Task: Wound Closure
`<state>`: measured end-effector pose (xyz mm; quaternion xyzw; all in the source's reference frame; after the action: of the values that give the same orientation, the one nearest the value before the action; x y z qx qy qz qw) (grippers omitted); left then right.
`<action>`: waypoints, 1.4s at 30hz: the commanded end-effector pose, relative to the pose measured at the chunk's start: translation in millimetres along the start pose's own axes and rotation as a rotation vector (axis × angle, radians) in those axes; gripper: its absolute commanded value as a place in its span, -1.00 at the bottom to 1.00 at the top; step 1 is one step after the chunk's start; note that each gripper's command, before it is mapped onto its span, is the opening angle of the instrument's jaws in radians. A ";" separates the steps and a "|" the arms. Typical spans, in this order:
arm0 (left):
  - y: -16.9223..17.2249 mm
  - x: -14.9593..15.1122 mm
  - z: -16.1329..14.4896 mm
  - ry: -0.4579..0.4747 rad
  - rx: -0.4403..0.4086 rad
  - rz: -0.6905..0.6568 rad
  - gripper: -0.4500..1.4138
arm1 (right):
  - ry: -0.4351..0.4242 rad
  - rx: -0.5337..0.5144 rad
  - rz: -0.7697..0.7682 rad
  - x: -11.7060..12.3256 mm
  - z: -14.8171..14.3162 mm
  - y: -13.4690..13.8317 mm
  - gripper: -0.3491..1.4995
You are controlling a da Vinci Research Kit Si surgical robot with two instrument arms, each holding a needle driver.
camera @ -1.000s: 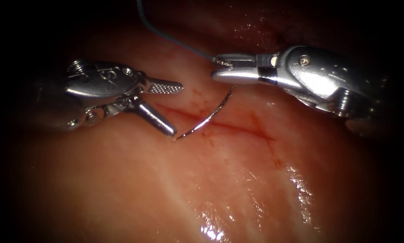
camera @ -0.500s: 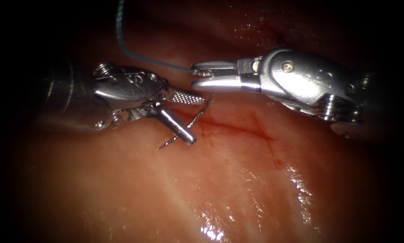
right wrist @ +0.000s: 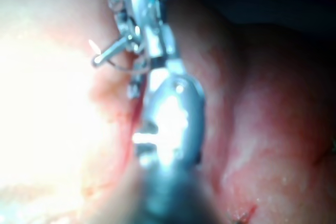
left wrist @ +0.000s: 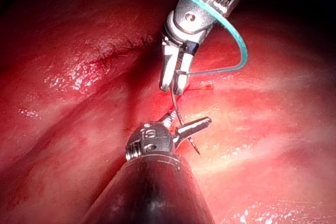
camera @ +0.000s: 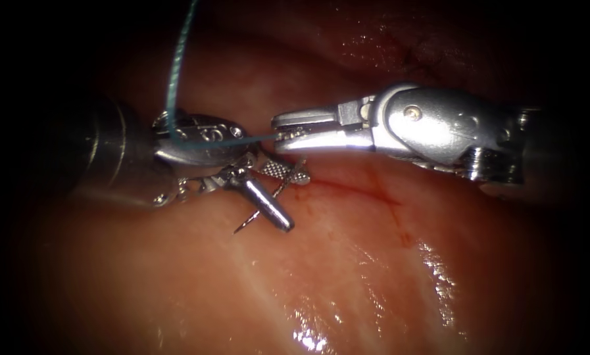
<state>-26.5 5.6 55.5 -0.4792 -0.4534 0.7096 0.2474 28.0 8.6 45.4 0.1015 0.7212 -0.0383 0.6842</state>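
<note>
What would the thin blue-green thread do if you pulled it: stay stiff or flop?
The thin blue-green thread probably flops: it hangs in a loose curve. It likely weighs almost nothing, being so fine beside the right tool holding the curved steel needle. It may also be slippery on the shiny wet tissue.

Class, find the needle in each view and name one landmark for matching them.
Endoscope view: needle, held near its tail by the right tool, passes between the left tool's open fingers.
Left wrist view: hangs from the right tool, curving between those fingers.
Right wrist view: faint arc by those fingers.
Landmark: left tool's open fingers.
</note>
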 end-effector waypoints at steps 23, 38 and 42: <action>-1.5 -0.4 0.1 0.004 -0.019 -0.020 -1.00 | -0.026 0.014 -0.010 -0.2 1.0 -0.7 -1.00; -0.8 0.0 -0.1 0.233 0.077 -0.093 -1.00 | -0.257 -0.268 0.231 1.1 0.4 1.1 0.29; -0.8 0.1 -0.1 0.284 0.099 -0.100 -1.00 | -0.289 -0.310 0.258 1.4 0.6 0.7 0.42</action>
<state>-25.9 6.7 55.4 -0.5424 -0.3965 0.6400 0.3727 27.9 9.5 43.5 0.0790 0.5919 0.1477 0.7884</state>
